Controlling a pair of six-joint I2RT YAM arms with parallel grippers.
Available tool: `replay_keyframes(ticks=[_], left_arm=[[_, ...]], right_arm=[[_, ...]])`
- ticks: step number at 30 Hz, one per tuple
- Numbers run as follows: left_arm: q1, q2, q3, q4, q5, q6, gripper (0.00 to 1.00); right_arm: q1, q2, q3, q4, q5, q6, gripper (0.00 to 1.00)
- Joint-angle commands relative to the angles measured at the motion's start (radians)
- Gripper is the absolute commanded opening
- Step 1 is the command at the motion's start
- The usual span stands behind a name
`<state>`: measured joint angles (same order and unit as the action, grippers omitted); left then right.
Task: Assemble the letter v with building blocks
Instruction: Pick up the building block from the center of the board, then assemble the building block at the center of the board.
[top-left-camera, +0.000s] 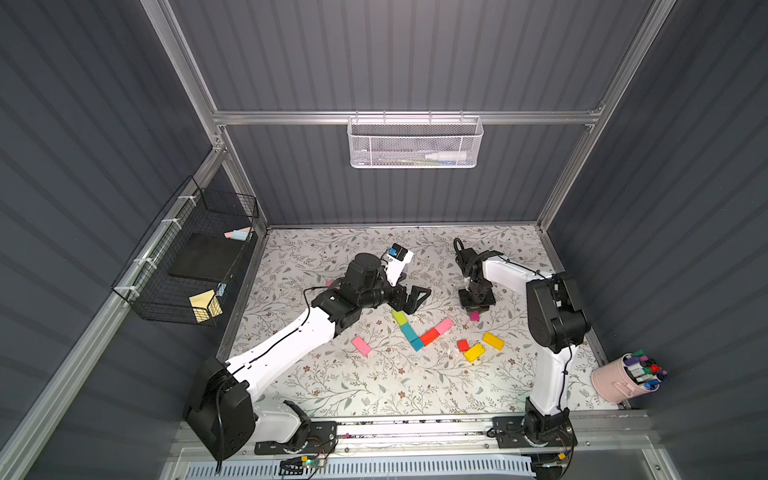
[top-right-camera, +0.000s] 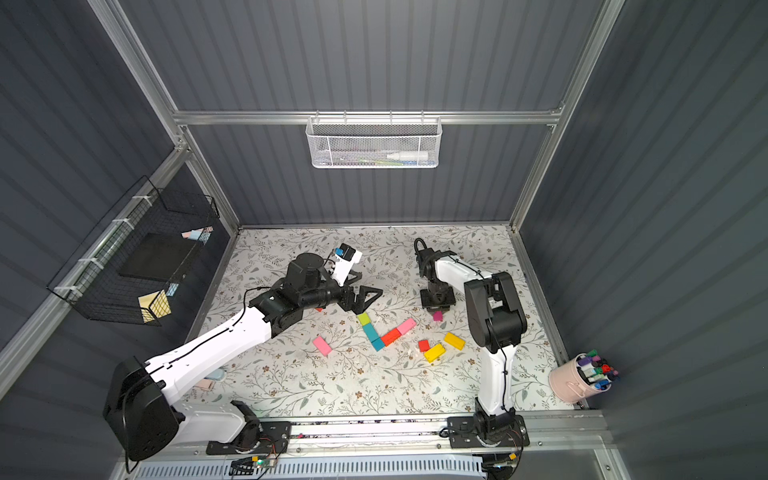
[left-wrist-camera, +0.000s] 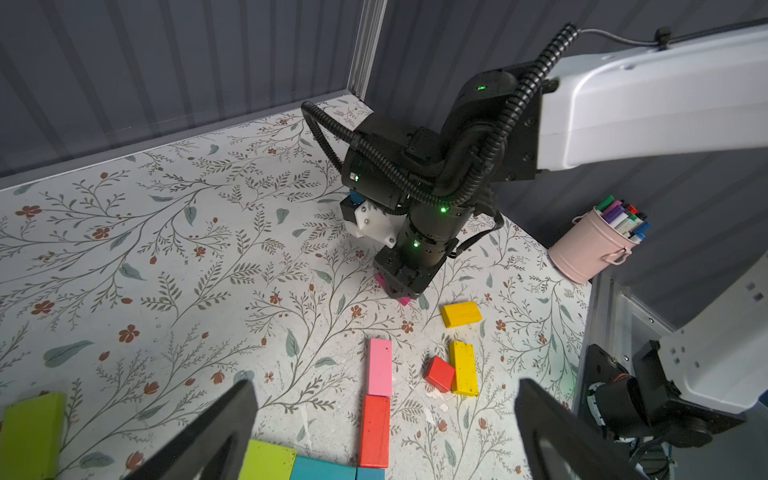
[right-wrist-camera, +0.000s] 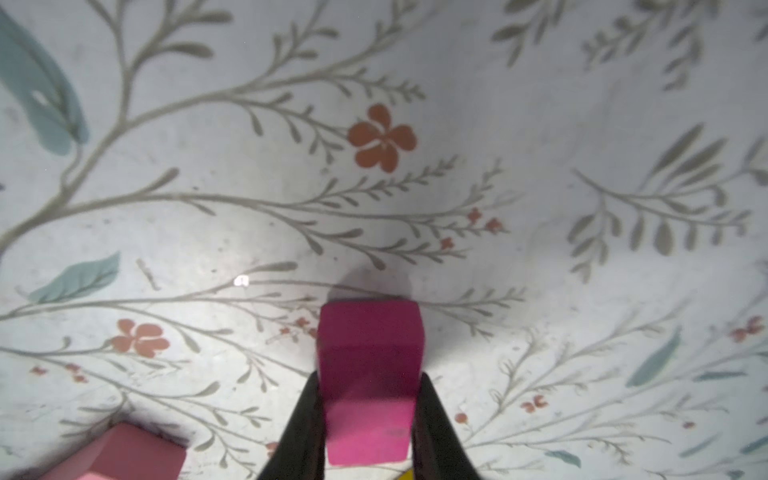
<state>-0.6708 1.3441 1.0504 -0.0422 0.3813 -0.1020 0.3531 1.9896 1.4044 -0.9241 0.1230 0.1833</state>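
Building blocks lie in a V-like row in both top views: lime (top-left-camera: 400, 318), teal (top-left-camera: 409, 332), red (top-left-camera: 429, 337) and pink (top-left-camera: 444, 325). Loose ones are a pink block (top-left-camera: 361, 345), a red square (top-left-camera: 463, 345) and two yellow blocks (top-left-camera: 474, 352) (top-left-camera: 493, 340). My right gripper (right-wrist-camera: 369, 376) points straight down, shut on a magenta block (right-wrist-camera: 370, 340) just beyond the pink end of the row (top-left-camera: 474, 316); whether it is off the table I cannot tell. My left gripper (left-wrist-camera: 386, 384) hovers open above the lime end, nothing between its fingers (left-wrist-camera: 232, 415).
A pink cup of markers (top-left-camera: 623, 378) stands at the front right corner. A black wire basket (top-left-camera: 187, 266) hangs on the left wall and a white mesh basket (top-left-camera: 415, 141) on the back wall. Pastel cases (top-right-camera: 210, 380) lie under the left arm.
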Motion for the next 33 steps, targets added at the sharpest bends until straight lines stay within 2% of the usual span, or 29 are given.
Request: replay_keyframes(ticks=[1, 6, 12, 14, 17, 23, 28, 33], left_arm=[[0.001, -0.031, -0.013, 0.01, -0.027, -0.067, 1.0], [0.033, -0.054, -0.028, 0.026, -0.039, -0.125, 0.99], [0.307, -0.152, -0.061, 0.022, 0.058, -0.16, 1.0], [0.338, -0.152, -0.031, -0.013, 0.085, -0.14, 1.0], [0.374, -0.134, 0.009, -0.061, 0.072, -0.116, 1.0], [0.573, -0.152, 0.023, -0.025, 0.177, -0.163, 1.0], [0.715, -0.132, 0.121, -0.045, 0.204, -0.161, 1.0], [0.755, -0.107, 0.201, -0.061, 0.226, -0.159, 1.0]], right_arm=[[0.002, -0.107, 0.056, -0.072, 0.086, 0.008, 0.04], [0.134, -0.26, 0.103, -0.086, -0.019, -0.029, 0.04], [0.355, -0.375, 0.005, -0.071, -0.02, -0.007, 0.06], [0.411, -0.399, -0.025, -0.055, 0.002, 0.008, 0.06], [0.455, -0.412, -0.053, -0.013, -0.052, 0.022, 0.06], [0.514, -0.286, 0.054, -0.016, -0.066, 0.006, 0.06], [0.583, -0.082, 0.211, -0.026, -0.131, 0.008, 0.06], [0.656, 0.103, 0.405, -0.068, -0.114, 0.002, 0.06]])
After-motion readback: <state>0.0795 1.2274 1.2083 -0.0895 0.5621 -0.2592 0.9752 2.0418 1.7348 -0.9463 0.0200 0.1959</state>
